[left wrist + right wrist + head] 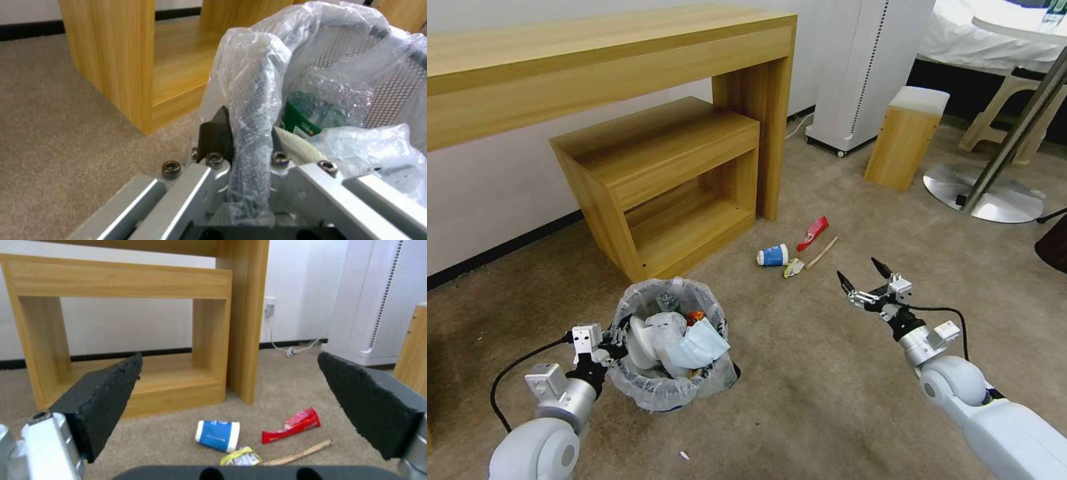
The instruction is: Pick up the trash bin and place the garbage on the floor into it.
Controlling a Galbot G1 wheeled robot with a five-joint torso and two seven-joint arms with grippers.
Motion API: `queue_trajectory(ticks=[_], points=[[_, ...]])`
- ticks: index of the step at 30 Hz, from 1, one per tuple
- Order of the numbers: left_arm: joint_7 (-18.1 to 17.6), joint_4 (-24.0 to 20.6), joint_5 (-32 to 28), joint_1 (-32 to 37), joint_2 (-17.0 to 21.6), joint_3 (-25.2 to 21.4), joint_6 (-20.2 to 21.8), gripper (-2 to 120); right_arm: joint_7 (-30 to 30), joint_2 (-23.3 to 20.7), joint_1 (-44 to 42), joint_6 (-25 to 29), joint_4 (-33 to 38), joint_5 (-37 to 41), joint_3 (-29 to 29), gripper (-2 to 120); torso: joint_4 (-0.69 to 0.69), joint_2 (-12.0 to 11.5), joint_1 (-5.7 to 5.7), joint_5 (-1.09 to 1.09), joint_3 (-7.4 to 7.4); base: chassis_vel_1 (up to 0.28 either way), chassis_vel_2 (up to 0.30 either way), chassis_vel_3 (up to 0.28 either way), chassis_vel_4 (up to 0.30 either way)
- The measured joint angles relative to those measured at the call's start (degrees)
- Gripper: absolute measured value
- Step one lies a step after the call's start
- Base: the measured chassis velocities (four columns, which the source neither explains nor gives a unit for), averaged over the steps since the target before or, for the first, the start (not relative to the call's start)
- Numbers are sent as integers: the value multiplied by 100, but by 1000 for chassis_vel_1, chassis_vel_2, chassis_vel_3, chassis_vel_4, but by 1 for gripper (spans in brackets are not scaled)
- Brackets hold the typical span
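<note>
Left claw [616,341] clamps the near-left rim of the trash bin [657,393], already stuffed with litter. Right claw [864,279] hovers wide open and empty, just near of the blue-white cup [773,255], red wrapper [814,233] and wooden stick [822,253] on the carpet.
</note>
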Motion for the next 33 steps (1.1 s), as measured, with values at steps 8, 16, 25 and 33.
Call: queue_trajectory(ticks=[8,16,25,33], points=[[11,18,-1,1,34,13,-1,2,-17,22,-37,47,-33,21,26,100,1,0,0,0,0,0,0,0,0],[17,18,3,18,31,14,-7,2,-111,21,-112,68,-28,50,134,100,0,0,0,0,0,0,0,0,0],[21,21,17,32,17,14,-52,2,-135,76,-203,160,-67,-70,258,100,-2,0,0,0,0,-11,-7,-8,-9],[5,-31,23,71,-6,-36,-64,2,-109,161,-284,205,-7,-174,351,100,0,0,0,-1,0,0,0,0,0]])
